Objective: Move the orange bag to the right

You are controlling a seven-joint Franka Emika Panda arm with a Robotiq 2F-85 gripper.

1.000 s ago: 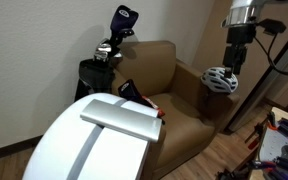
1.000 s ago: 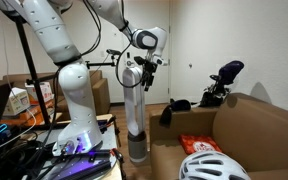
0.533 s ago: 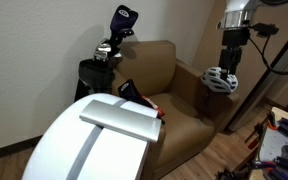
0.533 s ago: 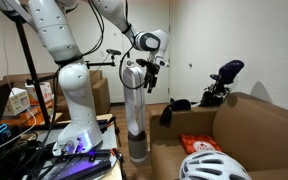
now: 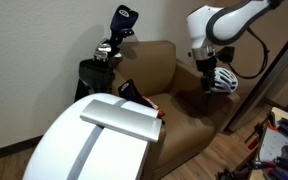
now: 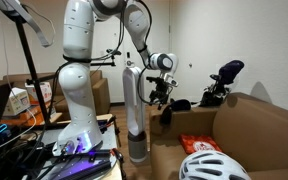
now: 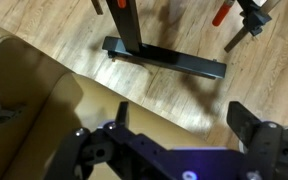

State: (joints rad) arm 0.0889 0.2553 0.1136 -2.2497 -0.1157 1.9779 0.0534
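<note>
The orange bag (image 6: pixel 199 143) lies flat on the brown armchair's seat, just behind the white helmet (image 6: pixel 212 168). I can make out only part of it in the exterior view from the chair's front, and none in the wrist view. My gripper (image 6: pixel 162 97) hangs beside the chair's armrest, apart from the bag. In an exterior view the gripper (image 5: pixel 205 74) is just left of the helmet (image 5: pixel 220 79). In the wrist view the gripper (image 7: pixel 184 125) is open and empty, with both black fingers (image 7: pixel 249 124) spread over the wood floor and the armrest's edge (image 7: pixel 34 90).
The brown armchair (image 5: pixel 174 110) holds a black pouch. A tall black golf bag (image 5: pixel 109 55) stands behind it. A large white rounded object (image 5: pixel 94 140) fills the foreground. A black stand base (image 7: pixel 164 58) rests on the floor.
The arm has swung down from high above and in toward the chair. The gripper now sits low beside the armrest and helmet. The bag has not moved.
</note>
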